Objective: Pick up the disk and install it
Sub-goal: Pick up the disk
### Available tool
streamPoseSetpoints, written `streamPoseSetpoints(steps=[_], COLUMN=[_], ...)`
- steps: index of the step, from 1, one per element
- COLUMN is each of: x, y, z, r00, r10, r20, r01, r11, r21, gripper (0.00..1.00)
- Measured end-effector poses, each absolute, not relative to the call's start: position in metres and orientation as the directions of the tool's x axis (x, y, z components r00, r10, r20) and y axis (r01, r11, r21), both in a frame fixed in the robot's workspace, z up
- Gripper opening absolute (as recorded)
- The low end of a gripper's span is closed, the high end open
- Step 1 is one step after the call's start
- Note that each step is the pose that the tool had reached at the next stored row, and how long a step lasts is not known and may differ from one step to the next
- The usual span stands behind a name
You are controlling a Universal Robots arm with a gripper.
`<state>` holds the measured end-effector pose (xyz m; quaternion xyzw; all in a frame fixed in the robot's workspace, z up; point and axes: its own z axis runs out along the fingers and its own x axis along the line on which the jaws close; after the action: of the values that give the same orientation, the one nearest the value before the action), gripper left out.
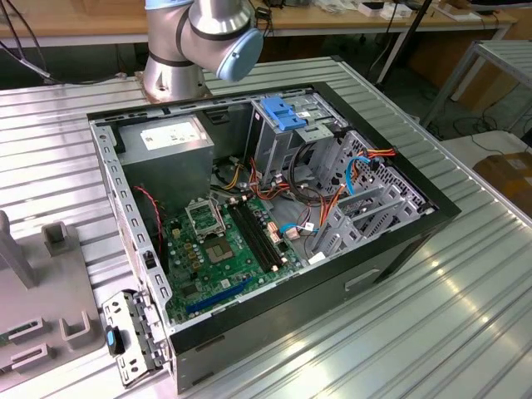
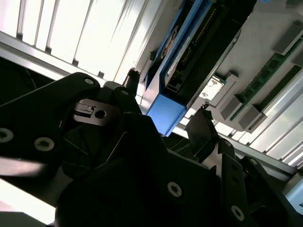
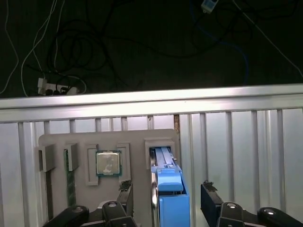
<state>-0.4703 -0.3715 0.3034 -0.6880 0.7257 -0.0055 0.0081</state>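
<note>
- Blue rails frame the disk (image 3: 169, 194), which stands on edge in a slot of the grey fixture plate (image 3: 142, 137) in the first wrist view.
- We see the end effector (image 3: 165, 191) straddling the disk with its fingers (image 3: 209, 191) apart, one on each side. A gap shows on both sides, so nothing is clamped.
- On the same plate, a processor chip (image 3: 108, 163) sits in a square pocket and a green memory stick (image 3: 71, 177) lies in a narrow slot. Both are apart from the disk.
- Writing: the grey power supply box (image 1: 179, 162) carries a white label (image 1: 170, 135), and we cannot make out its print. The markings on the chip lid are also unreadable to us.
- The second wrist view shows the scene side-on and close. It shows the disk's (image 2: 166, 113) edge, the black end effector (image 2: 168, 97) body, the chip (image 2: 212, 90) and the memory stick (image 2: 267, 73).
- The first wrist view adds the ribbed metal surface (image 3: 227, 142). Beyond its edge are a dark floor, a white power strip (image 3: 57, 85) and loose cables (image 3: 236, 47).
- The exterior view gives the install site. An open black computer case (image 1: 391, 241) lies on the surface (image 1: 465, 274), with a green motherboard (image 1: 216, 258) and a light-blue latch plate (image 1: 283, 112) on the drive cage.
- The arm (image 1: 208, 33) base stands behind the case.
- At the exterior view's left, the fixture plate (image 1: 50, 291) lies just beside the case.
</note>
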Motion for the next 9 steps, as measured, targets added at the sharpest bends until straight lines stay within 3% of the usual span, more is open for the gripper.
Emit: streamPoseSetpoints(steps=[3, 4, 8, 9], x=[-0.4703, -0.4703, -0.4703, -0.4703], y=[-0.3715, -0.3715, -0.3681, -0.3681], z=[0.3, 0.2999, 0.2995, 0.2995], r00=[-0.056, -0.056, -0.056, -0.056], r10=[-0.998, -0.998, -0.998, -0.998], r20=[-0.004, -0.004, -0.004, -0.004], r01=[-0.998, -0.998, -0.998, -0.998], r11=[0.056, 0.056, 0.056, 0.056], r21=[-0.019, -0.019, -0.019, -0.019], gripper=[0.66, 0.59, 0.57, 0.5])
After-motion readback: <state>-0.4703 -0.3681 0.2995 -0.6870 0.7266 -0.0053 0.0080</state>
